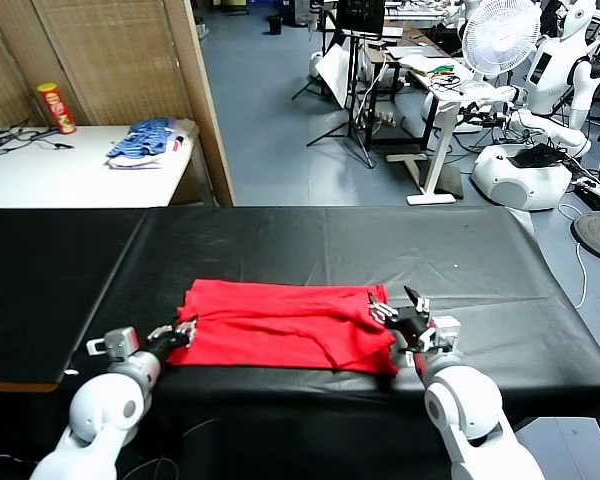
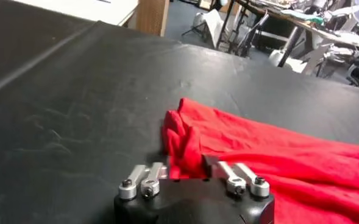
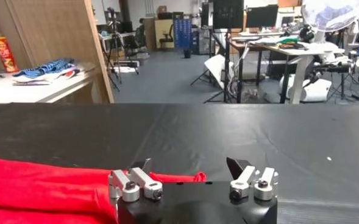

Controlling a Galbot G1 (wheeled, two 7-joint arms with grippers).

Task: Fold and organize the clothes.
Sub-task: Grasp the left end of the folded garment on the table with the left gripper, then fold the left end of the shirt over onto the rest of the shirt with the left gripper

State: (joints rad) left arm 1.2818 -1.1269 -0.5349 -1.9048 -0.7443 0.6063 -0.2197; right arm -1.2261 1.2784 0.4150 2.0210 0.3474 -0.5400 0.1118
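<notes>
Head view: red T-shirt [image 1: 285,325] lies bunched and partly folded near the front edge of the black table [image 1: 460,250], roughly centred. Left gripper [image 1: 183,331] sits at the shirt's left end, right gripper [image 1: 400,312] at its right end, the left low on the cloth, the right well above it. Blue-and-white fabric pile [image 1: 143,141] and a red can [image 1: 55,107] sit on the white side table [image 1: 70,175], well apart from the work. Left wrist view: left gripper [image 2: 190,171] has its jaws half open, closing on a puckered fold of the T-shirt [image 2: 270,164] at the corner; cloth is visibly gathered between the fingers [image 2: 219,167], but not clamped yet. Right wrist view: right gripper [image 3: 191,167] has jaws spread wide, nothing pinched; the T-shirt [image 3: 39,189] edge reaches under one finger [image 3: 144,165] only, the other finger stands over bare table [image 3: 258,134]. Risks, my read: the right jaws hover well above the shirt's end, so closing from here would miss, and lifting with only the left side held would drag and twist the shirt. The left jaws are closing on a wad, possibly several layers, so the fold could come up uneven. The shirt is also close to the front edge, so any pull toward the robot could slide it off.
</notes>
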